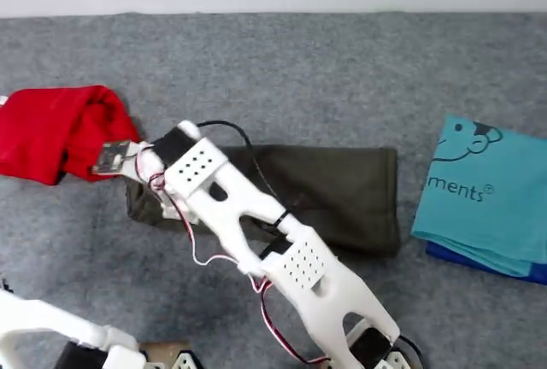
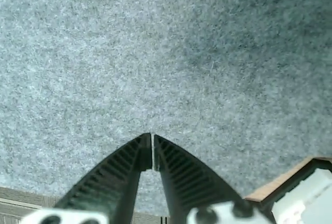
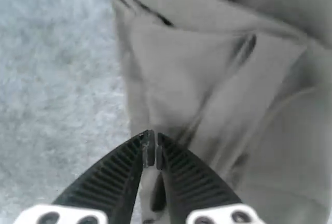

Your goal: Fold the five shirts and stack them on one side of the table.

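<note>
Grey felt is covering the table (image 1: 282, 53) where we are watching a shirt-folding job. A long, dark olive-green cotton shirt (image 1: 342, 194), already folded into a narrow band, is lying across the middle. Its long axis is running side to side, from a crumpled red shirt (image 1: 51, 134) at one edge toward a folded teal printed shirt (image 1: 483, 198) that is resting on a dark blue one (image 1: 523, 271) at the other. The white right arm (image 1: 256, 224) is stretching diagonally over the band, and the right gripper (image 3: 150, 143) is sitting at the band's end beside the red shirt. Its black jaws are drawn almost together, with what we are taking to be a thin fold of olive cloth between them. Nearly all of the shirt is lying away from that grip, toward the teal pile. So we are judging that the coming move is turning on carrying the pinched end along the long axis to halve the band. The left gripper (image 2: 153, 138) is hanging over bare felt near a table edge, jaws together on nothing, leaving the right arm much the nearer.
</note>
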`<action>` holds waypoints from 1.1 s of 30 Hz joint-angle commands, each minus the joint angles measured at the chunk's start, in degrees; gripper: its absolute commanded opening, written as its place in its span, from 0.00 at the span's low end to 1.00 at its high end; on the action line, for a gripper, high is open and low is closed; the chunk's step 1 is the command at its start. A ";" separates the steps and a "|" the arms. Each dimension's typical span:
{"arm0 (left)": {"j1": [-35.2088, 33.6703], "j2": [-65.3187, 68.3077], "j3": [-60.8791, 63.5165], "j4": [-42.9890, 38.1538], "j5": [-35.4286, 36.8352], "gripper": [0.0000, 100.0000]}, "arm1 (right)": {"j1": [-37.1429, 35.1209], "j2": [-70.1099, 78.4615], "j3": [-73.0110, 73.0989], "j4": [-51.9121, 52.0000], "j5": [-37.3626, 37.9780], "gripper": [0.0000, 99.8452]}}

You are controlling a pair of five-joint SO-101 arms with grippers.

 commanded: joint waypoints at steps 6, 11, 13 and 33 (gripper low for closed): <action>-0.44 -1.76 -0.31 -0.53 -0.18 0.02 | 15.52 1.63 -6.07 -6.37 2.02 0.01; -0.26 -1.76 -0.31 -0.88 -0.18 0.02 | 10.24 2.15 -19.60 -1.19 1.93 0.01; -0.09 -1.76 -0.31 -0.88 -0.18 0.02 | 6.90 2.24 -22.24 0.04 1.93 0.01; -0.26 -1.76 -0.31 -0.88 -0.18 0.02 | 13.58 8.40 -20.92 -19.91 1.93 0.01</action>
